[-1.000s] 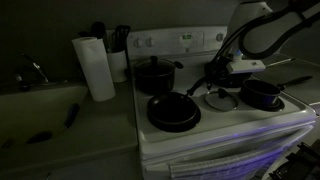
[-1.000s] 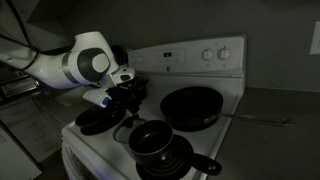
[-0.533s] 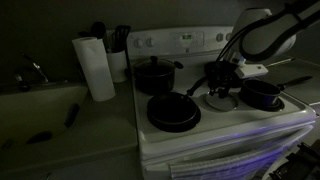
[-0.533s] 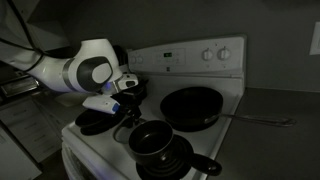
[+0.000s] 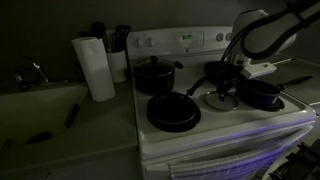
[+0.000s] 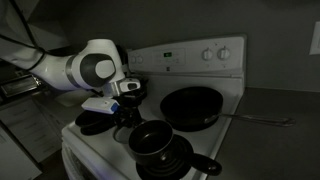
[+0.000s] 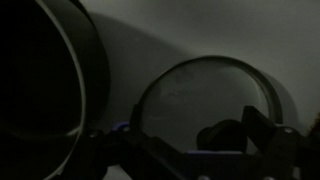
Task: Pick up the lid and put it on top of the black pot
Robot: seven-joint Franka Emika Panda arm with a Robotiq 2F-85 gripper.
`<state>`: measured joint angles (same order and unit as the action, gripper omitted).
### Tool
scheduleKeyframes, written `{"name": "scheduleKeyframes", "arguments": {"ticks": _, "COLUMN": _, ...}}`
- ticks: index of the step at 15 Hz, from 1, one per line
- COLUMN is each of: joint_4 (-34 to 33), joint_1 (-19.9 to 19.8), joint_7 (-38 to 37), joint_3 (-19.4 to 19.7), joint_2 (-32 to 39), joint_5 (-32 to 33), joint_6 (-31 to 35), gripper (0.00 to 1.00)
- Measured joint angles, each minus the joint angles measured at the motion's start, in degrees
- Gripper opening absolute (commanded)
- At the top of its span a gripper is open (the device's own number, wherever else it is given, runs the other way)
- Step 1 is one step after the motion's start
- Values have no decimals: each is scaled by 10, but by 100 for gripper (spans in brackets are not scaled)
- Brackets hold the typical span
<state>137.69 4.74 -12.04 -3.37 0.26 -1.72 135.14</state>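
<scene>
Paper towel roll (image 5: 97, 68): upright on the counter, well apart from the gripper.
Frying pan (image 5: 173, 112): on a front burner of the stove (image 5: 232, 124), off to the gripper's side.
Lid (image 5: 219, 101): flat on the stove top, directly beneath the gripper, apart from the pot.
Gripper (image 5: 229, 90): low over the lid; the wrist view shows its fingers (image 7: 262, 130) spread, grasping nothing; contact with the lid cannot be told.
Black pot (image 5: 262, 95): just beside the gripper, uncovered, handle pointing away.
</scene>
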Motion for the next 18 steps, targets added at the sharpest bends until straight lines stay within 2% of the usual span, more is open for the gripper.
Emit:
{"name": "scheduleKeyframes", "arguments": {"ticks": 3, "joint_4": -8, "joint_1": 0, "joint_7": -60, "joint_3": 0, "joint_2": 0, "joint_5": 2, "joint_6": -15, "gripper": 100}}
{"name": "scheduleKeyframes", "arguments": {"ticks": 12, "joint_4": -14, "joint_1": 1, "joint_7": -165, "joint_3": -2, "joint_2": 1, "joint_5": 32, "joint_6": 30, "gripper": 100}}
{"name": "scheduleKeyframes", "arguments": {"ticks": 13, "joint_4": -14, "joint_1": 1, "joint_7": -169, "joint_3": -2, "joint_2": 2, "joint_5": 33, "joint_6": 30, "gripper": 97}}
{"name": "scheduleKeyframes", "arguments": {"ticks": 14, "joint_4": -14, "joint_1": 1, "joint_7": -171, "joint_3": -2, "joint_2": 2, "joint_5": 33, "joint_6": 31, "gripper": 73}}
{"name": "scheduleKeyframes", "arguments": {"ticks": 16, "joint_4": -14, "joint_1": 1, "joint_7": -171, "joint_3": -2, "joint_2": 3, "joint_5": 33, "joint_6": 32, "gripper": 71}}
{"name": "scheduleKeyframes", "arguments": {"ticks": 18, "joint_4": -14, "joint_1": 1, "joint_7": -171, "joint_3": -2, "joint_2": 3, "joint_5": 33, "joint_6": 35, "gripper": 56}}
